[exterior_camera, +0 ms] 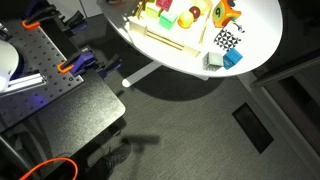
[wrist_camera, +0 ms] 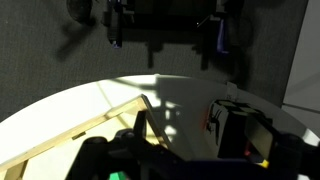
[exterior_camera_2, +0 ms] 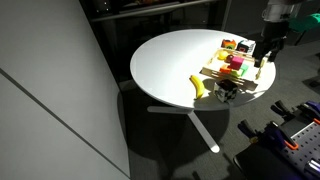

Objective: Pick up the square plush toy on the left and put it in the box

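I am holding my fingers (exterior_camera_2: 263,61) near the box (exterior_camera: 165,40); clenched or released, I cannot tell. In an exterior view, the checkered cube (exterior_camera: 228,40) and blue cube (exterior_camera: 233,58) are lying on the table (exterior_camera: 265,30) at the box's 3 o'clock.

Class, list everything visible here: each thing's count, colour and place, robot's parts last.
table: one, white, round, on a dark floor.
box: one, light wooden frame, on the table.
toys: several, mixed colours, inside the box.
banana: one, yellow, on the table beside the box.
checkered cube: one, black-and-white, on the table outside the box.
blue cube: one, blue, next to the checkered cube.
cable: one, orange, by the bench.
arm: one, grey-black, above the table.
tool: one, dark, over the box; open or shut unclear.
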Motion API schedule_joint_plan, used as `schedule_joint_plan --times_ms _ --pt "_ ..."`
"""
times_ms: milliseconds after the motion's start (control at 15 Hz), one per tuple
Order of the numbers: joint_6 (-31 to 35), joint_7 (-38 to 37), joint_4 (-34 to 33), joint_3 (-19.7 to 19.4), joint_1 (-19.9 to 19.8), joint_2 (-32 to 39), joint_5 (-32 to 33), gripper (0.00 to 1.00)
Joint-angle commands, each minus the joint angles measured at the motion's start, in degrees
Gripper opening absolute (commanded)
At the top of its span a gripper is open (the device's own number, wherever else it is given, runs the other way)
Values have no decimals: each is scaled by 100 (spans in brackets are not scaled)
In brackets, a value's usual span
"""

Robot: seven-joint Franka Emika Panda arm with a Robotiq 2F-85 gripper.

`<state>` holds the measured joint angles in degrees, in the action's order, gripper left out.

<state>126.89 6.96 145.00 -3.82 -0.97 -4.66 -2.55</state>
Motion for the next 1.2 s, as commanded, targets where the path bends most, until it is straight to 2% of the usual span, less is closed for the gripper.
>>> schedule_joint_plan --times_ms 0,467,533,1133 --pt "399 -399 -31 187 56 272 -106 100" --pt "1199 -568 10 471 222 761 -504 100" --pt "1025 -461 6 430 175 675 -388 100" --pt "1085 -453 -7 452 185 780 -431 100"
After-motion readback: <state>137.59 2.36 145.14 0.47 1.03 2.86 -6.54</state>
